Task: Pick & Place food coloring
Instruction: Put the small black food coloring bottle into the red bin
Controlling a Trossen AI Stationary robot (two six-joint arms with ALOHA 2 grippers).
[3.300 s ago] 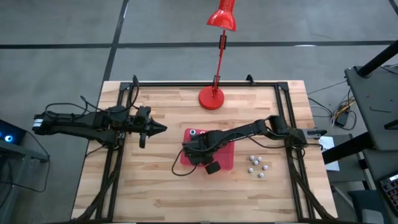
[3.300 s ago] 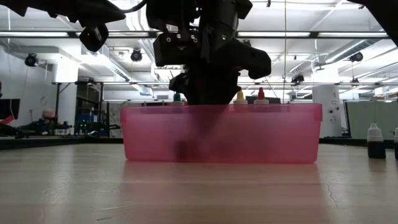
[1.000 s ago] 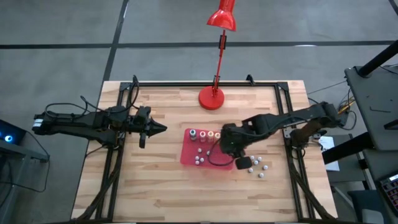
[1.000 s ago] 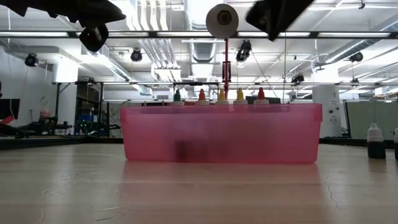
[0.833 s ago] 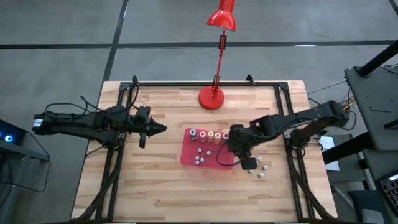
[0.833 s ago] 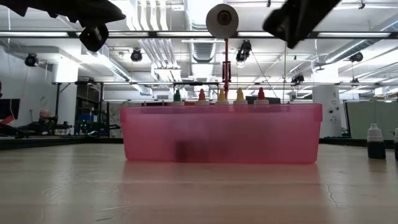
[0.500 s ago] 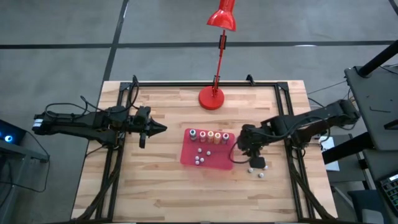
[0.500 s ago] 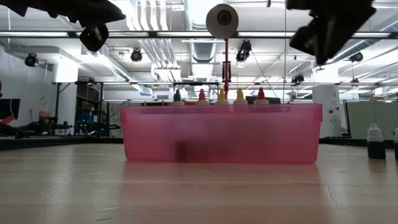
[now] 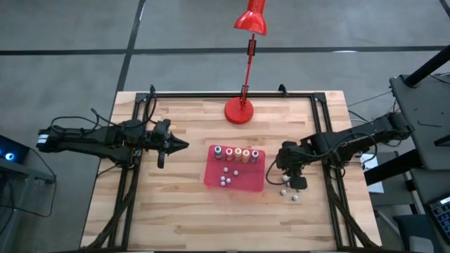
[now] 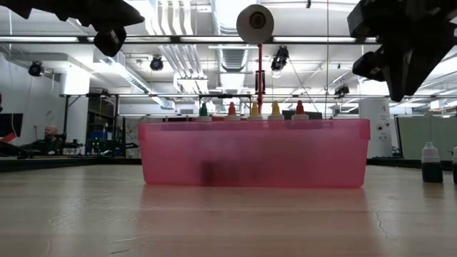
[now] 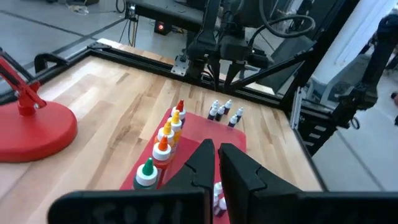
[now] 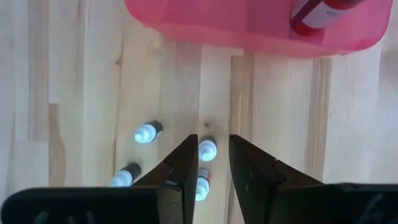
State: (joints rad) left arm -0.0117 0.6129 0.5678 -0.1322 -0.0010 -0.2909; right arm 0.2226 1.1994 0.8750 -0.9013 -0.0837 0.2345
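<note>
Several food coloring bottles [image 9: 236, 153] with green, orange, yellow and red caps stand in a row along the far side of the red tray [image 9: 247, 180]; the left wrist view shows them too [image 11: 166, 138]. A few small dark bottles with white caps [image 12: 207, 148] stand on the table just right of the tray. My right gripper [image 12: 214, 163] hangs open above them, pointing steeply down, one bottle showing just past its fingertips. My left gripper [image 9: 181, 145] is shut and hovers level to the left of the tray, holding nothing.
A red desk lamp's base [image 9: 239, 110] stands at the table's far edge behind the tray. More white-capped bottles [image 9: 225, 180] sit inside the tray near its front. Black frame rails [image 9: 320, 112] run along the table's sides.
My right gripper has moved from over the tray's middle toward the table's right edge and risen, ending above the white-capped bottles beside the tray. The bottles in the tray stand as before.
</note>
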